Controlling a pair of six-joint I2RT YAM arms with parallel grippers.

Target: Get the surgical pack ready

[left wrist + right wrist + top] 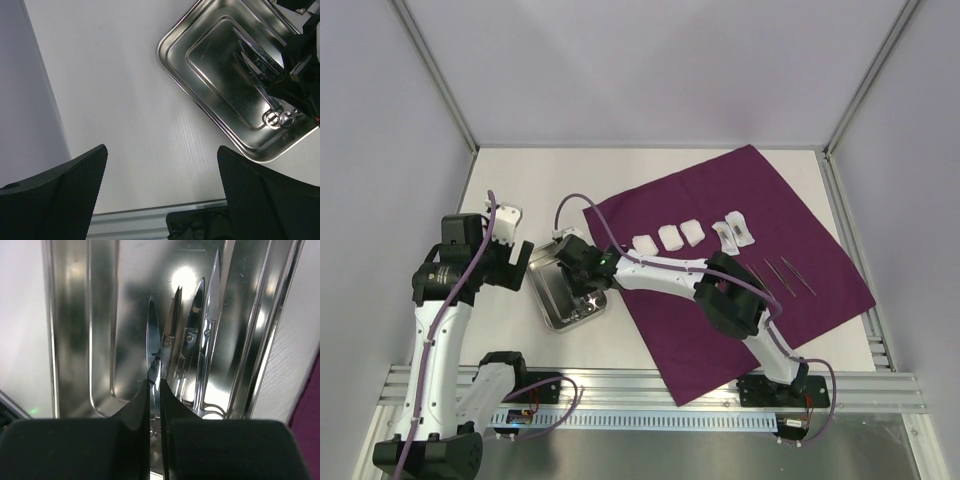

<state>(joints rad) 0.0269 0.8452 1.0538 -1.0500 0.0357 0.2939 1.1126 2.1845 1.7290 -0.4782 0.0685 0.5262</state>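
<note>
Your right arm's jaws were pinched shut on the shank of a pair of slim steel scissors (pixel 154 347), low inside the shiny rectangular steel tray (pixel 552 292), with a second pair (pixel 202 330) just beside it. The tray sat on the white tabletop (pixel 540 190) toward its near left, at the left corner of the large dark purple cloth (pixel 720 190), which lay spread flat across the right half. White gauze pads (pixel 670 236) and thin instruments (pixel 790 275) lay on the cloth. Your left arm's jaws stood wide, holding nothing, over bare tabletop left of the tray.

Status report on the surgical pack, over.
Left fingers open, beside tray. Right fingers shut on scissors in tray. Gauze, other instruments on cloth. Nothing blocking.
</note>
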